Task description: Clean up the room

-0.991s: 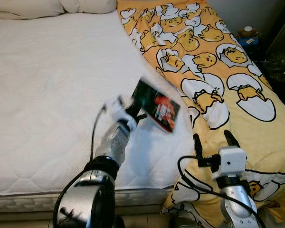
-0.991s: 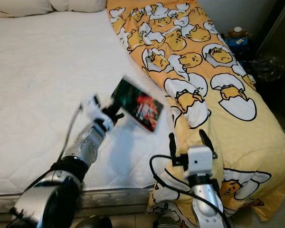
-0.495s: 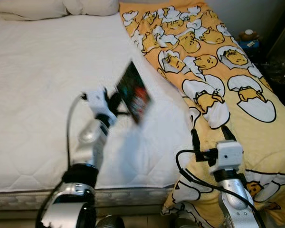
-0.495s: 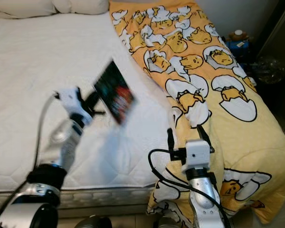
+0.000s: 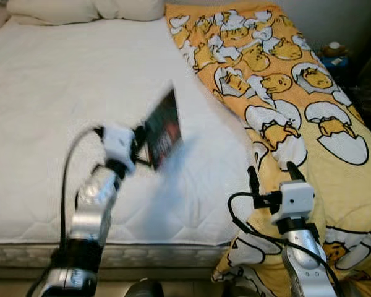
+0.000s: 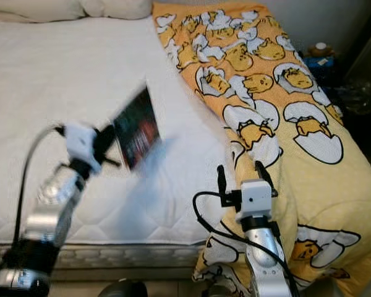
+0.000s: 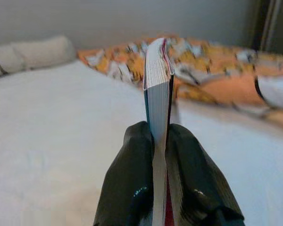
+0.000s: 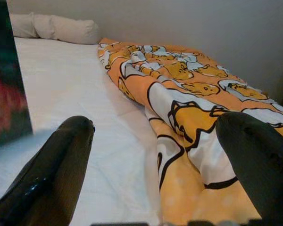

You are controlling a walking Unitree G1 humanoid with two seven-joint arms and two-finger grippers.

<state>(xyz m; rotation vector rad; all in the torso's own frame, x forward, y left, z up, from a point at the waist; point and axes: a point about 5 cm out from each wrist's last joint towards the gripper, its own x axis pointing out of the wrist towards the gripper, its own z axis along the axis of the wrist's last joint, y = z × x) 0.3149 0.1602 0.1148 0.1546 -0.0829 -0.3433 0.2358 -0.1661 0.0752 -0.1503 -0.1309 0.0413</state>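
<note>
Book (image 5: pixel 163 128) hanging tilted above the white mattress (image 5: pixel 43 111), centre-left of the head views, motion-blurred so the dark cover with red print cannot be read. Being pinched at its left edge by the left gripper (image 7: pixel 159 141), fingers closed flat against both covers, page block showing edge-on in the wrist view. Left part of the book hidden between the fingers (image 7: pixel 132 179). Right gripper (image 5: pixel 271 176) hovering at lower right over the edge of the yellow egg-print blanket (image 5: pixel 284 93), fingers spread wide, gripping nothing. Pillows (image 5: pixel 80 8) being cut off along the top edge. Small items on a dark surface at upper right too small to identify.
</note>
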